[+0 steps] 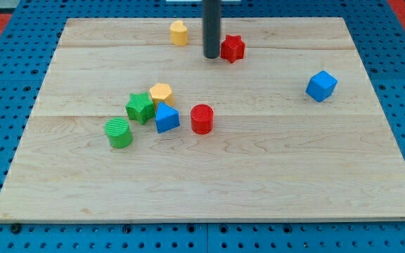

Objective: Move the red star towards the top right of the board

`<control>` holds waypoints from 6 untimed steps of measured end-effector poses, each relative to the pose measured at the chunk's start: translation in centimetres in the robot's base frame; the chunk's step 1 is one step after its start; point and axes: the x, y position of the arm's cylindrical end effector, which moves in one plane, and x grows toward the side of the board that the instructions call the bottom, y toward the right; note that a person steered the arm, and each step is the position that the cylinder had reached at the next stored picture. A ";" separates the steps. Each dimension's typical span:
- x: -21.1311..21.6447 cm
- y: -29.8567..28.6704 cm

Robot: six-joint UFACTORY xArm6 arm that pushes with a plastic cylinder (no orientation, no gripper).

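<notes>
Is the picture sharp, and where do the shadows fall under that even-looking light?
In the camera view, lighting is soft and even, with no glare on the wooden board. Blocks cast only faint, short shadows, as beside the red cylinder. Focus is fairly sharp overall; my tip sits just left of the red star, its rod edges slightly soft.

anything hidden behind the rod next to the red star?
My tip rests just left of the red star, whose left edge it may cover slightly. Behind the rod only bare board shows; nothing else is visibly hidden.

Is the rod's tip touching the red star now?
Not clearly: in the camera view my tip sits just left of the red star, hardly any board showing between.
</notes>
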 end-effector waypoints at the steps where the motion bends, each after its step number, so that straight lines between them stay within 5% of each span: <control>1: -1.8 6.2; 3: -4.7 13.7; 4: 1.2 11.8; 6: 21.3 0.7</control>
